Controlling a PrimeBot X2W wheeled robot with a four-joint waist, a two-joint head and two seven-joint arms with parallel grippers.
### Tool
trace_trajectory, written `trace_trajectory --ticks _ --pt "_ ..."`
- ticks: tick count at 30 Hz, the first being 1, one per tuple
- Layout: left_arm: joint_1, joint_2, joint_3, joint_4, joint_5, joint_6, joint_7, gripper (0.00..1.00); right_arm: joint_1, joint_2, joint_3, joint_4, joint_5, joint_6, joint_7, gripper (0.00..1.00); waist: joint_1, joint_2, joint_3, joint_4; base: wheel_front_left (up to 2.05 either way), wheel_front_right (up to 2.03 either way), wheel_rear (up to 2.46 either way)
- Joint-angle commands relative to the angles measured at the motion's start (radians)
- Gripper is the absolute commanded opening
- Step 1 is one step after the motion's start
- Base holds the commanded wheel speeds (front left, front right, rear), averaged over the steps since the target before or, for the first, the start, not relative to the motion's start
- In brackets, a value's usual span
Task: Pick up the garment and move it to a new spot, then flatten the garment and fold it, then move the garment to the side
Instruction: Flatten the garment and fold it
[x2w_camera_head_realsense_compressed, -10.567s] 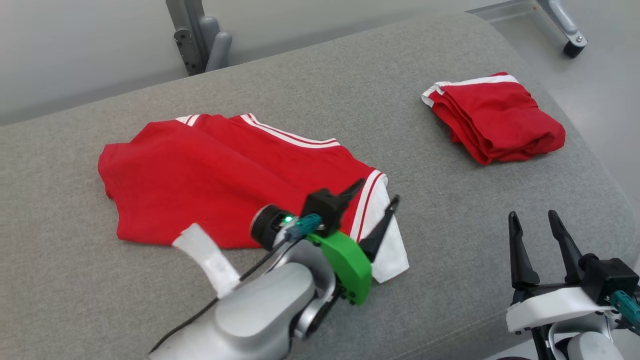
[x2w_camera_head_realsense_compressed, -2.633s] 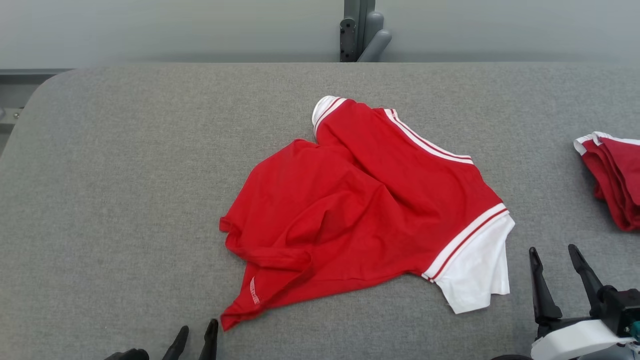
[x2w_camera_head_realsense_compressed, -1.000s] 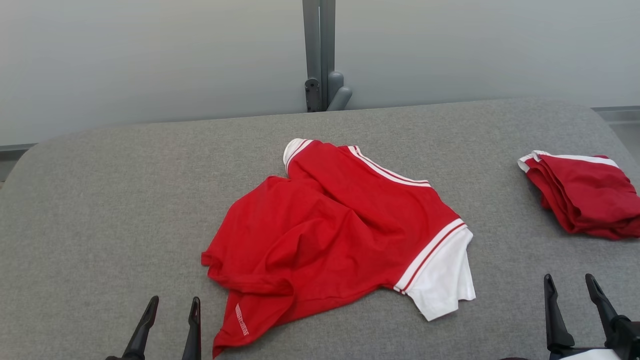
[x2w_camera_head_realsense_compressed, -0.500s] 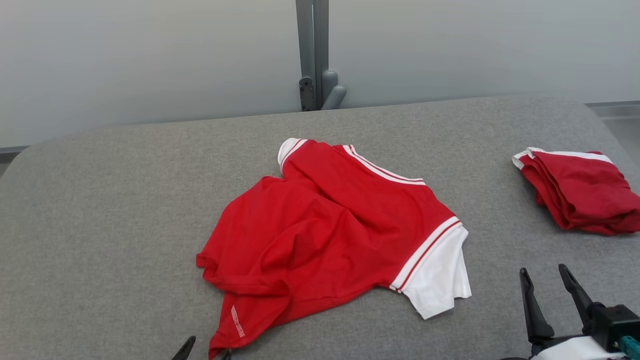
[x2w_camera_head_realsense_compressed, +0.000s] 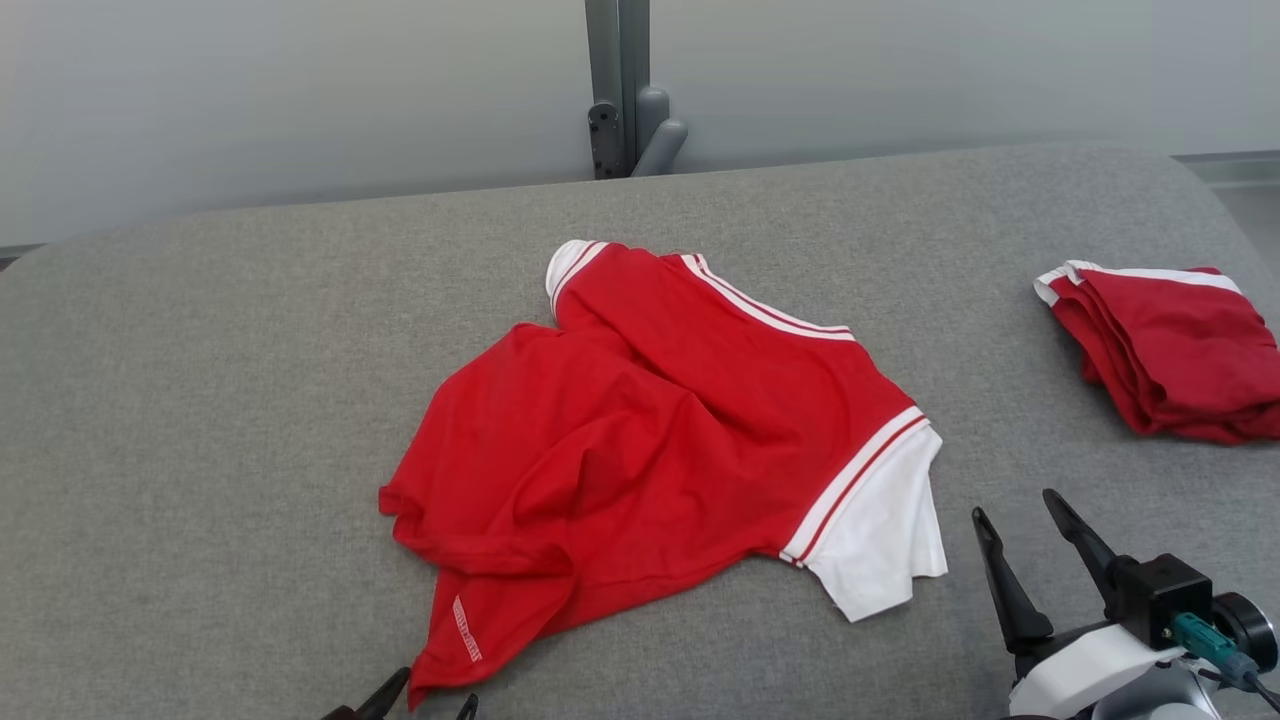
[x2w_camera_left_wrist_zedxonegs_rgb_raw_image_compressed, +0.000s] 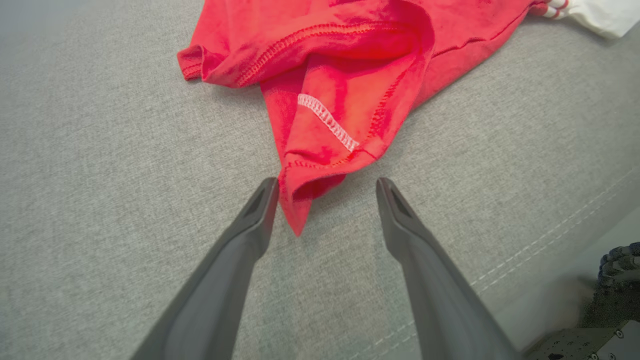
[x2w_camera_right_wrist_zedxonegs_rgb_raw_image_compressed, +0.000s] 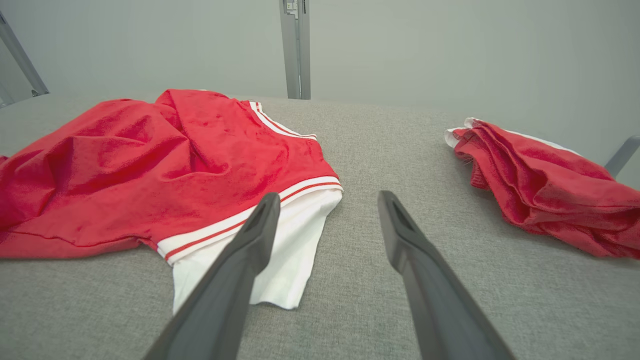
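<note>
The garment (x2w_camera_head_realsense_compressed: 650, 440), a red shirt with white striped sleeves, lies crumpled in the middle of the grey padded table (x2w_camera_head_realsense_compressed: 200, 400). One white sleeve (x2w_camera_head_realsense_compressed: 880, 540) points toward the front right. In the head view my left gripper (x2w_camera_head_realsense_compressed: 432, 703) shows just its fingertips at the bottom edge, by the garment's near corner. The left wrist view has that gripper (x2w_camera_left_wrist_zedxonegs_rgb_raw_image_compressed: 326, 184) open, with the pointed red corner (x2w_camera_left_wrist_zedxonegs_rgb_raw_image_compressed: 310, 185) lying between its fingers. My right gripper (x2w_camera_head_realsense_compressed: 1014, 505) stands open just right of the white sleeve, over bare table. From its wrist, the right gripper (x2w_camera_right_wrist_zedxonegs_rgb_raw_image_compressed: 328, 196) points past the sleeve (x2w_camera_right_wrist_zedxonegs_rgb_raw_image_compressed: 285, 245).
A second red garment (x2w_camera_head_realsense_compressed: 1170, 350) lies folded at the table's right end, also seen in the right wrist view (x2w_camera_right_wrist_zedxonegs_rgb_raw_image_compressed: 540, 185). A grey post (x2w_camera_head_realsense_compressed: 620, 90) stands behind the far edge. The table's front edge with its seam (x2w_camera_left_wrist_zedxonegs_rgb_raw_image_compressed: 550, 240) runs close behind my left gripper.
The head camera has shifted a little. My left gripper has slid low to the garment's near corner. The right gripper has moved left toward the white sleeve. The garment lies as before.
</note>
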Motion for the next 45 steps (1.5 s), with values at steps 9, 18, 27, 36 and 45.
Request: trace_trajectory --ticks 9,18,27,36,45 --pt "-0.093 -0.015 -0.003 0.032 0.024 0.025 -0.046 1.0 -0.091 -0.02 0.07 0.096 0.025 -0.001 0.023 1.0 0.0 0.0 0.092 0.002 0.0 0.0 0.0" --pt "-0.147 -0.024 -0.032 0.047 0.007 0.014 -0.067 1.0 -0.177 -0.012 0.149 0.226 0.068 -0.001 0.06 1.0 0.0 0.0 0.138 0.027 0.0 0.0 0.0" --pt "-0.172 -0.026 -0.078 0.024 -0.015 0.005 -0.074 0.44 -0.253 0.012 0.213 0.39 0.106 -0.001 0.12 1.0 0.0 0.0 0.153 0.05 0.0 0.0 0.0" --pt "-0.178 -0.019 -0.113 -0.007 -0.054 -0.001 -0.061 0.0 -0.27 0.004 0.291 0.445 0.231 -0.001 0.166 0.0 0.0 0.0 0.154 0.058 0.0 0.0 0.0" --pt "-0.101 0.009 -0.09 -0.071 -0.164 -0.001 -0.019 0.0 -0.269 -0.101 0.211 0.324 0.438 -0.001 0.083 0.0 0.0 0.0 0.11 0.036 0.0 0.0 0.0"
